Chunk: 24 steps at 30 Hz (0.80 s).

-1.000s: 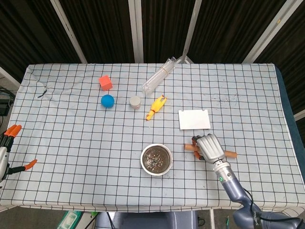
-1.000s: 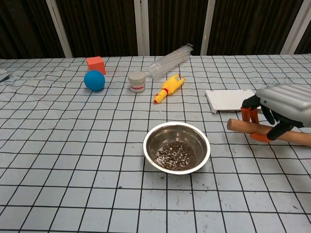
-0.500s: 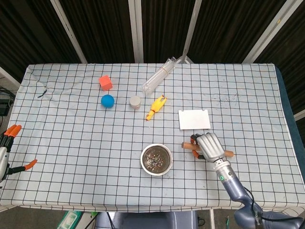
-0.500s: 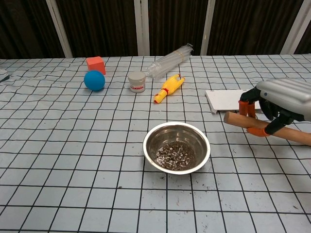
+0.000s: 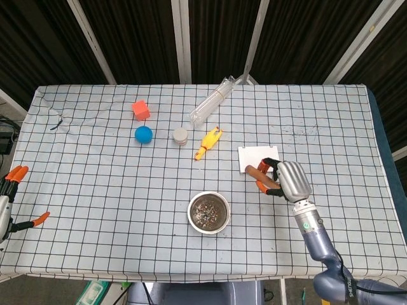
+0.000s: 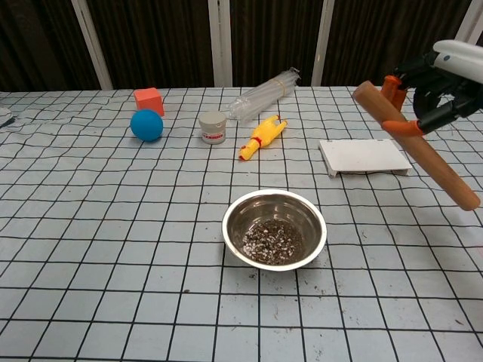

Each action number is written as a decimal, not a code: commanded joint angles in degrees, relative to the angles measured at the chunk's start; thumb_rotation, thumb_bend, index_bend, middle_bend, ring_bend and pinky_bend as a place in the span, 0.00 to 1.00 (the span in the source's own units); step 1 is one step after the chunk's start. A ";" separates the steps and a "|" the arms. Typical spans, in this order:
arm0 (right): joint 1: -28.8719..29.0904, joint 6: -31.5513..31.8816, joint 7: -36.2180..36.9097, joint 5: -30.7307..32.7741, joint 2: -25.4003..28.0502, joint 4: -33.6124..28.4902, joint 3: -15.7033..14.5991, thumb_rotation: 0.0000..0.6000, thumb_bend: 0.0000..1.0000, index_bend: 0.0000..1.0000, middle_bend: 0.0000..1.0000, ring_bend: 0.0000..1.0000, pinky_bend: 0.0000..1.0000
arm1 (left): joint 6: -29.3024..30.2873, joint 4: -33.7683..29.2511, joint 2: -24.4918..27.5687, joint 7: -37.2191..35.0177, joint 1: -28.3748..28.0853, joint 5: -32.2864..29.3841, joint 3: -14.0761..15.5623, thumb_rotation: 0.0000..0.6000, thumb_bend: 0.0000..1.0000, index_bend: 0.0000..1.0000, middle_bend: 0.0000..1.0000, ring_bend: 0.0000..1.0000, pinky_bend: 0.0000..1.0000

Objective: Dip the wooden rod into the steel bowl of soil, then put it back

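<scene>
My right hand (image 5: 289,180) (image 6: 445,79) grips the wooden rod (image 6: 413,145) (image 5: 259,171) and holds it in the air, well above the table, to the right of the steel bowl (image 5: 208,211) (image 6: 275,227). The rod slants, with its free end pointing up and to the left and its other end lower on the right. Dark soil (image 6: 272,240) lies in the bottom of the bowl. My left hand (image 5: 9,198) shows only at the far left edge of the head view, orange fingertips spread, holding nothing.
A white flat pad (image 5: 257,156) (image 6: 364,157) lies under the raised rod. Further back are a yellow rubber chicken (image 5: 207,142), a small white jar (image 5: 180,135), a blue ball (image 5: 144,134), an orange cube (image 5: 140,109) and a rolled-up bundle of clear plastic.
My right hand has lifted the rod off the table, from lying flat beside the bowl to high in the air, and moved it back over the white pad.
</scene>
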 commanded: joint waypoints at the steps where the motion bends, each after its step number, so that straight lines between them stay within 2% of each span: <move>1: -0.59 0.82 2.37 0.50 1.15 -1.80 1.12 1.00 0.42 0.80 0.60 0.67 0.60 | -0.01 -0.04 -0.02 -0.07 0.00 0.00 0.00 1.00 0.05 0.00 0.00 0.00 0.00; 5: -1.50 3.17 6.95 -1.45 0.87 -3.79 1.52 1.00 0.42 0.80 0.60 0.67 0.61 | 0.13 -0.12 -0.11 -0.29 0.02 0.15 -0.04 1.00 0.05 0.00 0.00 0.00 0.00; 12: -2.20 7.45 13.51 -7.91 -2.97 -2.08 -0.19 1.00 0.42 0.81 0.61 0.68 0.63 | 0.83 0.07 -0.36 -0.60 0.18 0.93 0.04 1.00 0.05 0.00 0.00 0.00 0.00; 18: -0.95 10.75 24.15 -16.67 -7.83 2.57 -2.54 1.00 0.42 0.81 0.61 0.68 0.63 | 1.79 0.59 -0.90 -0.92 0.45 1.50 0.00 1.00 0.05 0.00 0.00 0.00 0.00; 24: 0.12 12.26 31.08 -19.44 -10.97 5.29 -3.59 1.00 0.42 0.81 0.61 0.68 0.63 | 2.84 0.82 -1.51 -0.52 0.81 1.64 -0.14 1.00 0.05 0.00 0.00 0.00 0.00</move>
